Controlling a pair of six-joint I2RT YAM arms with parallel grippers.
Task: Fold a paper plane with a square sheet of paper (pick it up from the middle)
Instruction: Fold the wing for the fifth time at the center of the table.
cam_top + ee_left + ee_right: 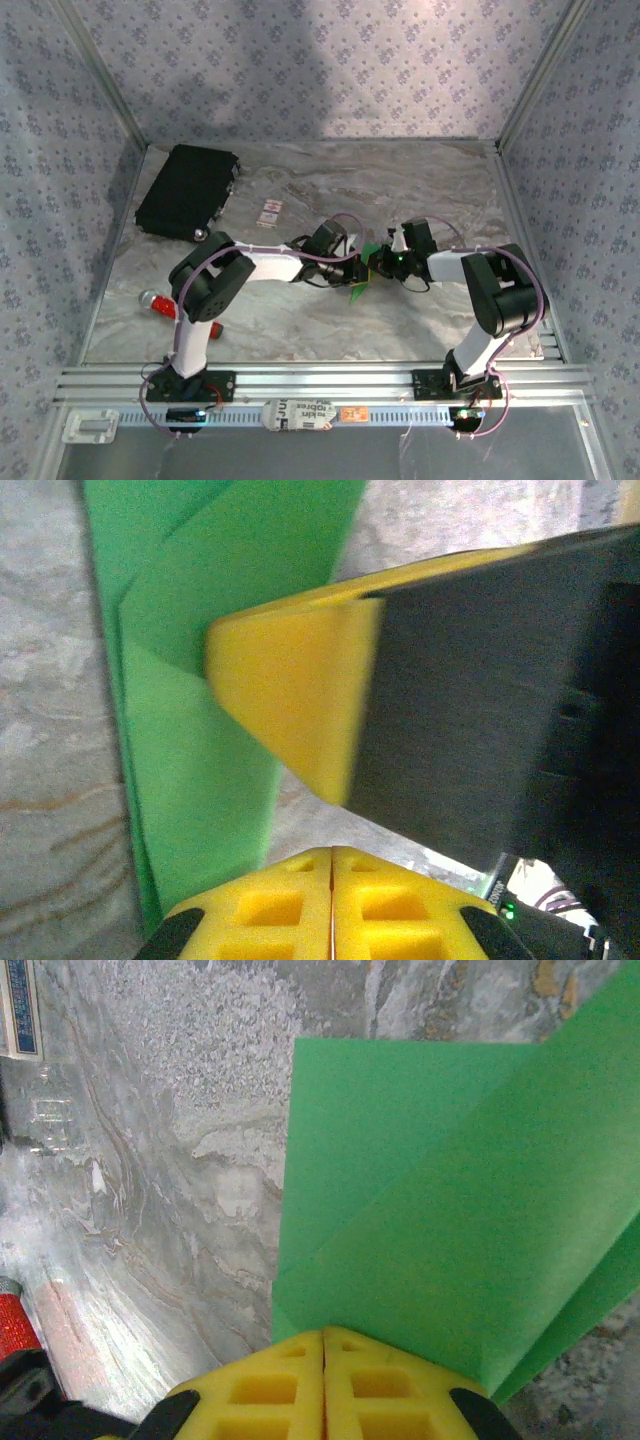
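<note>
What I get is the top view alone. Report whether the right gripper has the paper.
Observer: The right gripper is shut on the paper, pressing on it from above.
Operator: Describe the folds.
Observer: A diagonal fold line crosses the paper, with one layer lying over another.
Operator: Now the left gripper.
Observer: The left gripper is shut, right at the paper's edge. I cannot tell whether it pinches it.
</note>
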